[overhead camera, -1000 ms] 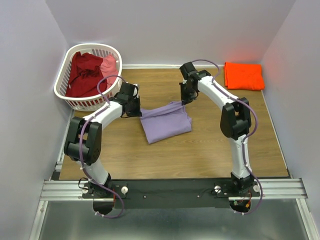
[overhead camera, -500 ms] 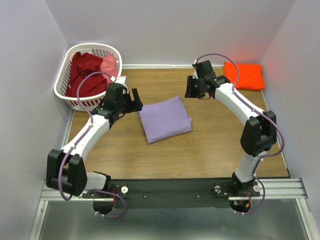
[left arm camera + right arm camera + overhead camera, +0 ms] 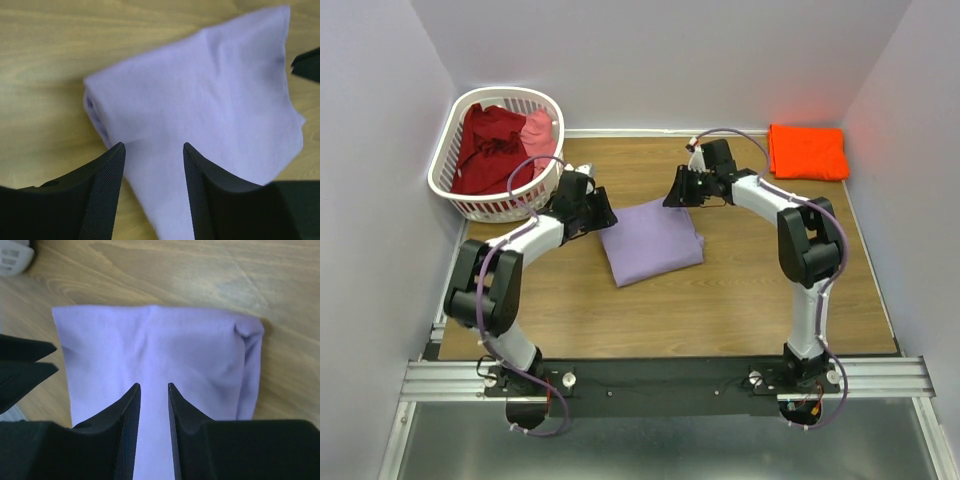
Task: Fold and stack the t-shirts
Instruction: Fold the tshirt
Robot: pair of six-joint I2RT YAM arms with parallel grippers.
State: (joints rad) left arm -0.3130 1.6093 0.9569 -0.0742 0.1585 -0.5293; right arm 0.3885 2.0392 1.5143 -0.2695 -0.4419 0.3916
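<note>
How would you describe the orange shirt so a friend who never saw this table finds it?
Look at the wooden table, then its far right corner by the wall. The orange t-shirt lies there folded, alone, the brightest thing, unlike the lavender t-shirt at the middle or the dark red t-shirt in the basket.

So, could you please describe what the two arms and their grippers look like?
The left arm and right arm have white rounded links with black joint housings, and a thin purple cable loops along each. The left gripper and right gripper have black tapered fingers with ribbed inner faces.
</note>
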